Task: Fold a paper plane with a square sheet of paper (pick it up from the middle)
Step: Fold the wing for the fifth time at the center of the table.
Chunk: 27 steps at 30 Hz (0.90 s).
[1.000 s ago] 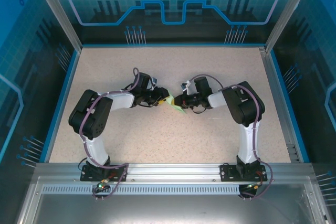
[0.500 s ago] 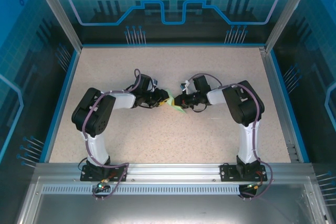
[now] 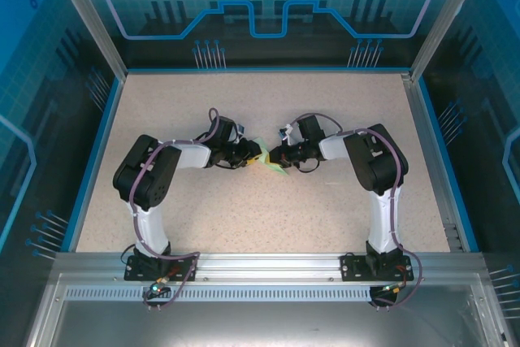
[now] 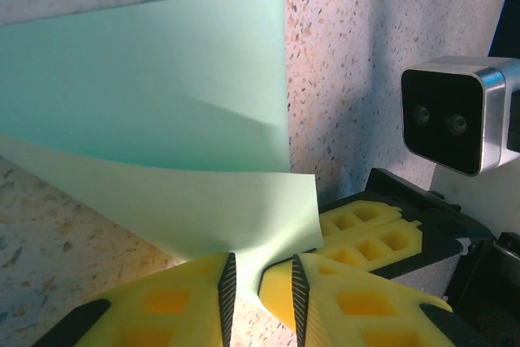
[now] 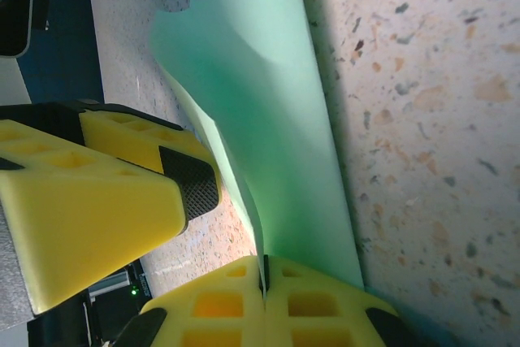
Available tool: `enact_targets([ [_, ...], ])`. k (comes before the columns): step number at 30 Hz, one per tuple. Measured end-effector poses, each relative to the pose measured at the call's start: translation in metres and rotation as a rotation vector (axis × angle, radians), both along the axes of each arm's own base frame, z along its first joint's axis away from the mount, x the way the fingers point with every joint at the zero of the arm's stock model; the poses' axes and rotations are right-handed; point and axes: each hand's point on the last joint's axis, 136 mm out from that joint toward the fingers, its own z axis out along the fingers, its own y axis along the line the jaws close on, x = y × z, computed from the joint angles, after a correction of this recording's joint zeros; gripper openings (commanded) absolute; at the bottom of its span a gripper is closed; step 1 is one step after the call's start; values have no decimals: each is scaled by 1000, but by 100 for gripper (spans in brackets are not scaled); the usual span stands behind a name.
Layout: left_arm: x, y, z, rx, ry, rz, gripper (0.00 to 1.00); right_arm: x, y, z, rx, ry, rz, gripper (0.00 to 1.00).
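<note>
The square sheet of paper (image 3: 275, 166) is pale mint green and bent into a loose fold, lifted off the speckled table between both grippers at the table's middle. My right gripper (image 5: 263, 282) is shut on one edge of the sheet (image 5: 268, 103), which runs into the seam between its yellow fingers. My left gripper (image 4: 260, 286) faces it; a corner of the sheet (image 4: 162, 119) dips into the narrow gap between its pads without being pinched. From above, the left gripper (image 3: 259, 154) and right gripper (image 3: 274, 157) nearly touch. A paper plane is out of view.
The right gripper's yellow fingers (image 4: 366, 237) and its wrist camera (image 4: 455, 119) sit close beside my left jaws. A blue rim (image 3: 93, 152) and aluminium posts (image 3: 85, 18) enclose the speckled table (image 3: 268, 95).
My left gripper's jaws have narrowed around the paper's corner, and the left arm has shifted slightly. The right gripper stays shut on the sheet in the same place.
</note>
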Motion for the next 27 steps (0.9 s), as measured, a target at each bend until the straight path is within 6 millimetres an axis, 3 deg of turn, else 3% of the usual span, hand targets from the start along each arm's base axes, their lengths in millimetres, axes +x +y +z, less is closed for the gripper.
enact_targets([
  [27, 0, 2, -14, 70, 82, 1, 21, 0, 0, -1, -15, 6, 17, 4],
])
